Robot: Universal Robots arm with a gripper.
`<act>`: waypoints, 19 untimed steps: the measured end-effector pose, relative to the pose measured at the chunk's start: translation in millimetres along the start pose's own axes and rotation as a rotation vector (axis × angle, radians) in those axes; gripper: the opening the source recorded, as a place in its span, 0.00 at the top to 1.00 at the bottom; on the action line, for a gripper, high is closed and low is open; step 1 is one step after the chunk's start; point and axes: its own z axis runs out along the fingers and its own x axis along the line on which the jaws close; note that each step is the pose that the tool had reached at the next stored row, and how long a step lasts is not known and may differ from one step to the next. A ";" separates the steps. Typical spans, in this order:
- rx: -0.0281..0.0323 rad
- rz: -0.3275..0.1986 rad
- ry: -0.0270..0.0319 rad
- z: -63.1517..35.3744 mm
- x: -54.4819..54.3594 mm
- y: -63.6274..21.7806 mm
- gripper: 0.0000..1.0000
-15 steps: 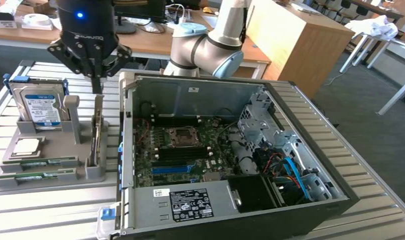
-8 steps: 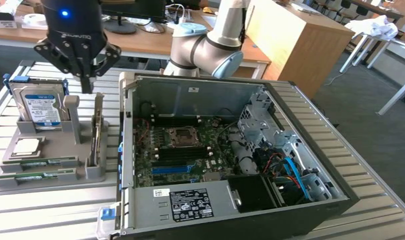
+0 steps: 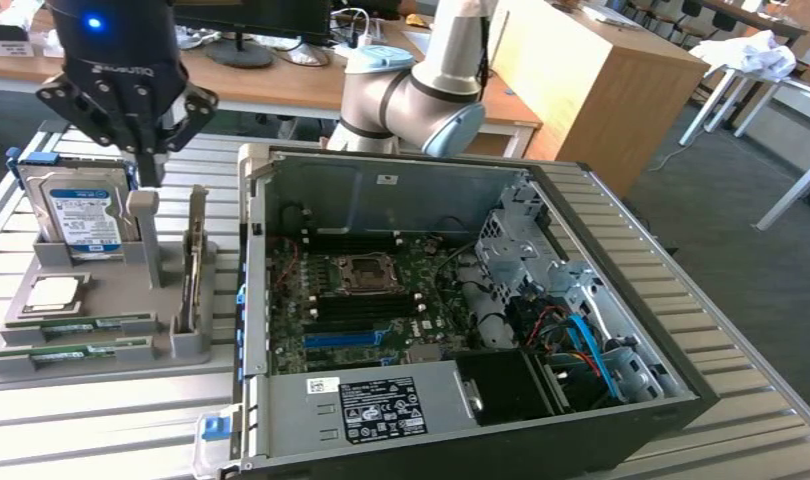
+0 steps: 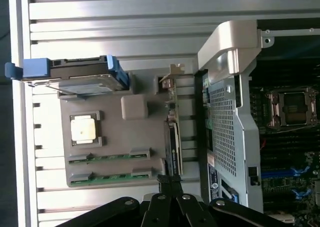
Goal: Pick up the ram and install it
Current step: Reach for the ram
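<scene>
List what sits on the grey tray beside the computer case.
An upright hard drive, a silver processor, two upright ram sticks and an upright card. The drive's and card's lower edges are hidden.

The exterior view's top edge cuts off the black gripper; print on the thin green ram sticks is unreadably small.

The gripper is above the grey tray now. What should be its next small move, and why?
Probably opening the jaws. At this moment the gripper is shut, holds nothing, and hangs above the grey tray near the hard drive. In its tray slot the ram stands untouched, with a second stick beside it, so shut jaws could not take it.
</scene>
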 end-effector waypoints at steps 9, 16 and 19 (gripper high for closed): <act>0.0001 0.000 0.0000 0.2 22.0 -1.6 0.90; 0.0000 0.000 0.0000 0.3 39.1 -3.0 0.90; 0.0001 0.000 0.0000 0.4 45.7 -3.5 0.90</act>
